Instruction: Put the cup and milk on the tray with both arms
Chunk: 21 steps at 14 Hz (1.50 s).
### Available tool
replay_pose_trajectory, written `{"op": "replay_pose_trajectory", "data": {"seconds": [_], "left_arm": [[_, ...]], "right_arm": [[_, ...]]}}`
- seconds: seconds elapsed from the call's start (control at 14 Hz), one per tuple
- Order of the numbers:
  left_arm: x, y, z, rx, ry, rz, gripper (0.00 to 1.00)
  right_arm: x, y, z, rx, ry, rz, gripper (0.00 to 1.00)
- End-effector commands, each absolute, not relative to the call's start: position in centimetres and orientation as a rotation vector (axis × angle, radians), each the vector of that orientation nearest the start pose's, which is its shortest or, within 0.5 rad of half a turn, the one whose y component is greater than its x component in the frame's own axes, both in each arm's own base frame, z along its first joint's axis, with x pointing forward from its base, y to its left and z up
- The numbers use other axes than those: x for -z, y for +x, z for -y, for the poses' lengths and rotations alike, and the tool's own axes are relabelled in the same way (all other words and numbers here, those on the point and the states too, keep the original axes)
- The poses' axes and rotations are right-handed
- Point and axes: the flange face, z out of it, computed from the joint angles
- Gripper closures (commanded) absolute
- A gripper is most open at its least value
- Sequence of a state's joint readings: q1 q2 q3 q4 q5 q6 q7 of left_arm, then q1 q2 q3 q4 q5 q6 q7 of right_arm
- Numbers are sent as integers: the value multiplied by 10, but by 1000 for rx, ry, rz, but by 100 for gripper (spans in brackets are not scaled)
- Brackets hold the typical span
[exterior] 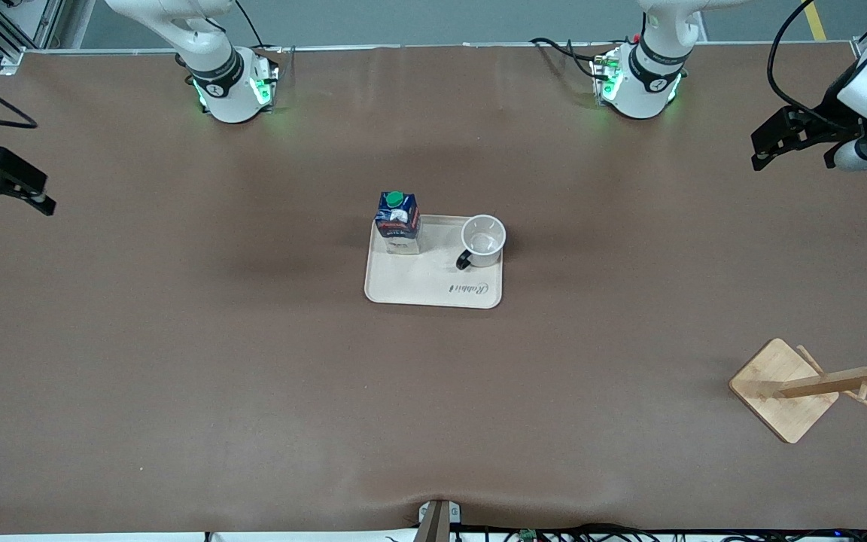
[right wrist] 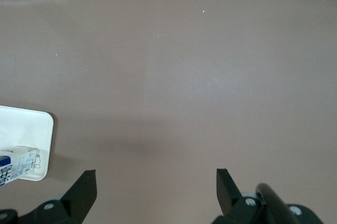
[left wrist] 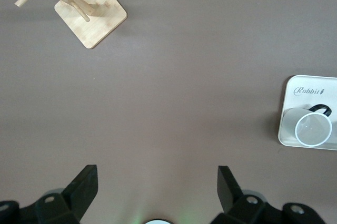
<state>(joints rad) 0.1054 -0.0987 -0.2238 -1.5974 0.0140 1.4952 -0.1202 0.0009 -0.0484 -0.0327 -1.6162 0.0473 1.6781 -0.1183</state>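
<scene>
The beige tray (exterior: 418,286) lies at the table's middle. The dark blue milk carton (exterior: 397,223) with a green cap stands upright on the tray's corner toward the right arm's end. The white cup (exterior: 483,241) with a black handle stands upright on the tray's corner toward the left arm's end. My left gripper (exterior: 768,147) is open and empty, up over the bare table at the left arm's end. My right gripper (exterior: 31,194) is open and empty over the right arm's end. The left wrist view shows the cup (left wrist: 313,128) on the tray (left wrist: 305,93). The right wrist view shows the tray's corner (right wrist: 26,124) and the carton's base (right wrist: 16,165).
A wooden mug rack with a square base (exterior: 783,388) and pegs stands near the front camera at the left arm's end; it also shows in the left wrist view (left wrist: 92,16). The table is covered in brown cloth (exterior: 215,361).
</scene>
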Motion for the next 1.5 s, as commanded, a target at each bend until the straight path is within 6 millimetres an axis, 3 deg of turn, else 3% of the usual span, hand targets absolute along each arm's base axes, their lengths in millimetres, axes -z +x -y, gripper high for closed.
{"op": "replay_pose_trajectory", "data": {"seconds": [0.0, 0.21, 0.64, 0.86, 1.43], "left_arm": [[-660, 508, 66, 21, -3120, -15, 0], [-661, 511, 66, 23, -3121, -18, 0], [-670, 514, 57, 55, -3121, 4, 0], [-670, 514, 56, 55, -3121, 4, 0], [-669, 512, 57, 35, -3123, 23, 0]], "right_arm": [[-631, 530, 9, 165, -3085, 142, 0], [-640, 529, -8, 178, -3140, 201, 0], [-645, 530, 0, 195, -3142, 172, 0], [-647, 530, 21, 200, -3143, 109, 0], [-635, 529, 21, 111, -3167, 121, 0]]}}
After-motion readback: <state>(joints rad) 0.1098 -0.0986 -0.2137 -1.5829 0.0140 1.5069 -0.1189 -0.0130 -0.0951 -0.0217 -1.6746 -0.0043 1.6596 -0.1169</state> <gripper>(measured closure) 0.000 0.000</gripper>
